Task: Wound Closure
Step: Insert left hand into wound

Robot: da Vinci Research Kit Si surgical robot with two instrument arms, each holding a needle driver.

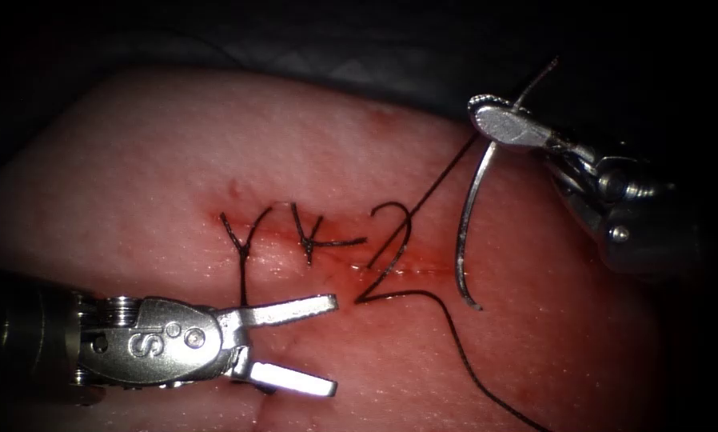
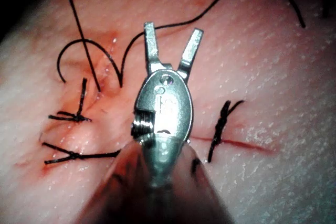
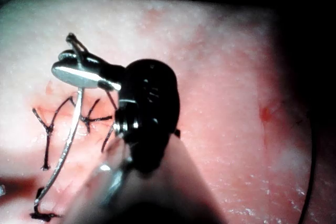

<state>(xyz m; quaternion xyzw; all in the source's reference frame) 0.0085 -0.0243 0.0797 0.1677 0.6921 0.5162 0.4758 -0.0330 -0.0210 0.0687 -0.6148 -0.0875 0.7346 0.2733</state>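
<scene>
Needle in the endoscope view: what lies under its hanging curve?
The needle, held near its thread end by the right end effector, hangs free over bare tissue right of the cut. The thread crosses beside it. Nothing is covered.

Left end effector (image 1: 327,344) – silver steel, "S" stamp, round rivet; right end effector (image 1: 499,120) – serrated silver

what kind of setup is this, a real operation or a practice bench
Most likely a suturing practice bench: a bare slab of tissue with dark surroundings, tied stitches along a short cut, the right tool holding the curved needle near its thread end, the left tool open, empty.
</scene>
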